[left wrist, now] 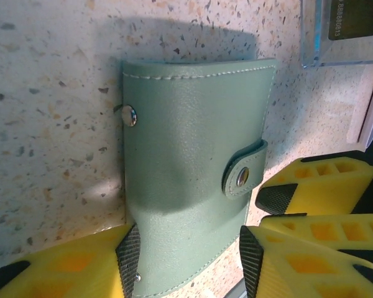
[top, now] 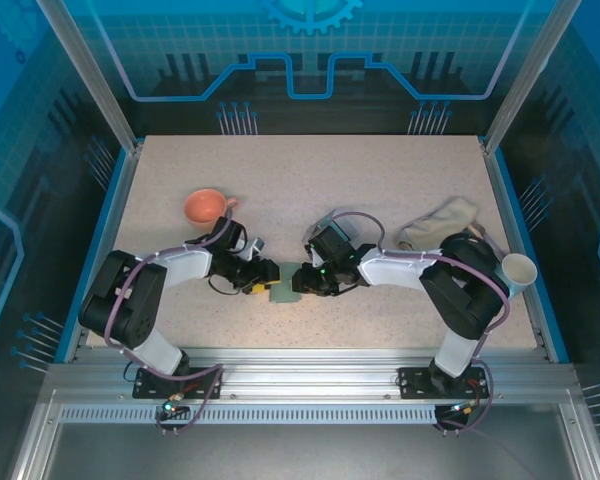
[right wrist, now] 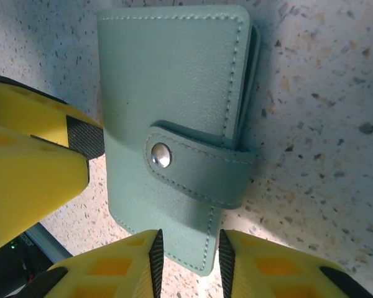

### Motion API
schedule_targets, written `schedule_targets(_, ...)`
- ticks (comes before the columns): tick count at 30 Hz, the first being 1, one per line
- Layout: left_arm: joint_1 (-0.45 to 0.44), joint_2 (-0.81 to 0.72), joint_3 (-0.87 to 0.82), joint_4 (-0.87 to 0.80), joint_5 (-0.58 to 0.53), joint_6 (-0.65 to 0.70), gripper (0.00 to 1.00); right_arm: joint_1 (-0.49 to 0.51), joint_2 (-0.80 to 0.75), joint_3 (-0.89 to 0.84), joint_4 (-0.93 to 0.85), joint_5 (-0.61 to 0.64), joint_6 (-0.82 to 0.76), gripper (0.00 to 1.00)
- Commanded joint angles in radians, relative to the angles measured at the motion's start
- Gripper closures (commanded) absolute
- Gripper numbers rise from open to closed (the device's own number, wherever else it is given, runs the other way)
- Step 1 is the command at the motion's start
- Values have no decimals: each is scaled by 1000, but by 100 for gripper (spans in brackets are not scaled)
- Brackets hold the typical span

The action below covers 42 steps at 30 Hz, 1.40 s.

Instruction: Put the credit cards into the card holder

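Card holder (left wrist: 186, 155): closed, tab (right wrist: 199, 164) snapped down, lying flat on the speckled table (left wrist: 50, 124), directly between my two grippers.

My left gripper (left wrist: 189, 257) sits astride one end of the holder. Both pads (left wrist: 129, 251) stand partly open over it and do not press its long edges. I record this gripper as not grasping the holder.

My right gripper (right wrist: 189, 264) stands over a corner of the holder, just below the tab. The jaws are partly parted. That corner lies between the fingertips with a thin strip of table visible on either side, so nothing is clamped. The two grippers are close beside each other at the holder.

Clear box (left wrist: 342, 31): ahead and to the right of my left gripper, just past the holder's far corner and not touching it. A dark card (left wrist: 360, 18) shows through its wall.
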Motion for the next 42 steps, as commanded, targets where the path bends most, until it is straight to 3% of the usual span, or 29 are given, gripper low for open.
schedule_targets(1, -9, 15, -29, 55, 38, -29, 51, 14, 26, 25, -20, 22, 7, 69)
schedule_targets(16, -21, 26, -51, 154, 102, -73, 65, 11, 74, 16, -69, 66, 3, 74)
schedule_targets(24, -21, -74, -33, 10, -167, -38, 42, 9, 70, 19, -117, 104, -2, 75)
schedule_targets(30, -22, -4, 7, 22, -133, -34, 36, 9, 73, 19, -112, 103, -1, 75)
schedule_targets(35, -43, 46, 26, 68, -69, -36, 46, 6, 75, 10, -92, 95, 6, 75)
schedule_targets(42, -64, 98, 55, 72, -66, -43, 60, 6, 80, 6, -70, 77, 8, 75)
